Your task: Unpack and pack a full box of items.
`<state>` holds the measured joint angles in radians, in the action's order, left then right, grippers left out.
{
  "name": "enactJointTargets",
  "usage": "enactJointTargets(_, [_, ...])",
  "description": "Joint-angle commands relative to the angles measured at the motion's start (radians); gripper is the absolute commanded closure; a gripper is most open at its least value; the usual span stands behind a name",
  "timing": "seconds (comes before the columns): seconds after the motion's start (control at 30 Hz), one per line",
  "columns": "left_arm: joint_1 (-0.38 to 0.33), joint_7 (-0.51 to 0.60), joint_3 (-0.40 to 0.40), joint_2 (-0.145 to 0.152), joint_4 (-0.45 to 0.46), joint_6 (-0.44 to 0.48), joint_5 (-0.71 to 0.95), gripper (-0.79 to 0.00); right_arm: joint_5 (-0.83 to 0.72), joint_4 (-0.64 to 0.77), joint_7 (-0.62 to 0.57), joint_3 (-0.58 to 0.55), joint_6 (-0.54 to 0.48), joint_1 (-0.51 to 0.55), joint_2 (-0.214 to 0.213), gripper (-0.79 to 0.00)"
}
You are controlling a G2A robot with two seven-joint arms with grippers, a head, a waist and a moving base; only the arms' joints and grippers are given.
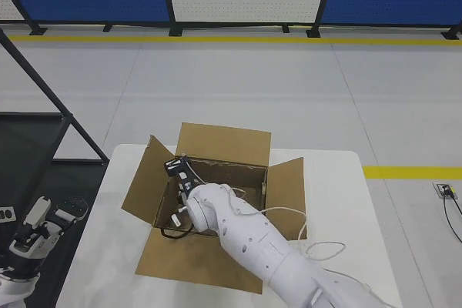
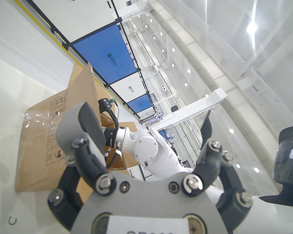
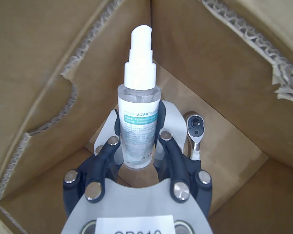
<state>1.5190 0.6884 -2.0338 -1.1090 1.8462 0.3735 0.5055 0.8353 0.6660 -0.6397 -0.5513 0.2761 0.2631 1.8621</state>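
Inside the box (image 1: 215, 142) your right gripper (image 3: 139, 114) has little room. It sits near a corner with two walls close ahead, and the spray bottle (image 3: 139, 91) it grips points into that corner. The ratchet wrench (image 3: 196, 125) lies on the box floor well below the fingers and does not block them. Upward the way is free. Your left gripper (image 2: 146, 113), jaws spread wide, hangs beyond the left edge of the table (image 1: 331, 177), well apart from the box.

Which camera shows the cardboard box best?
The top view: the cardboard box sits on the table, all four flaps open. The right wrist view gives an inner corner, where the right pincer holds a spray bottle; the left wrist view gives an outer wall and flap.
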Motion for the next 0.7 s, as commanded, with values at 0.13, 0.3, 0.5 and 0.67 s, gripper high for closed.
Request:
enactJointTargets(0.13, [0.000, 0.000, 0.000, 0.000, 0.000, 0.000, 0.000, -0.785, 0.218, 0.417, -0.063, -0.097, 0.135, 0.204, -0.115, 0.000])
enactJointTargets(0.3, [0.000, 0.000, 0.000, 0.000, 0.000, 0.000, 0.000, -0.785, 0.405, 0.699, -0.140, -0.182, 0.135, 0.381, -0.186, 0.000])
enactJointTargets(0.5, [0.000, 0.000, 0.000, 0.000, 0.000, 0.000, 0.000, -0.785, 0.425, 0.724, -0.155, -0.189, 0.125, 0.399, -0.193, 0.000])
enactJointTargets(0.67, [0.000, 0.000, 0.000, 0.000, 0.000, 0.000, 0.000, -0.785, 0.425, 0.724, -0.155, -0.189, 0.125, 0.399, -0.193, 0.000])
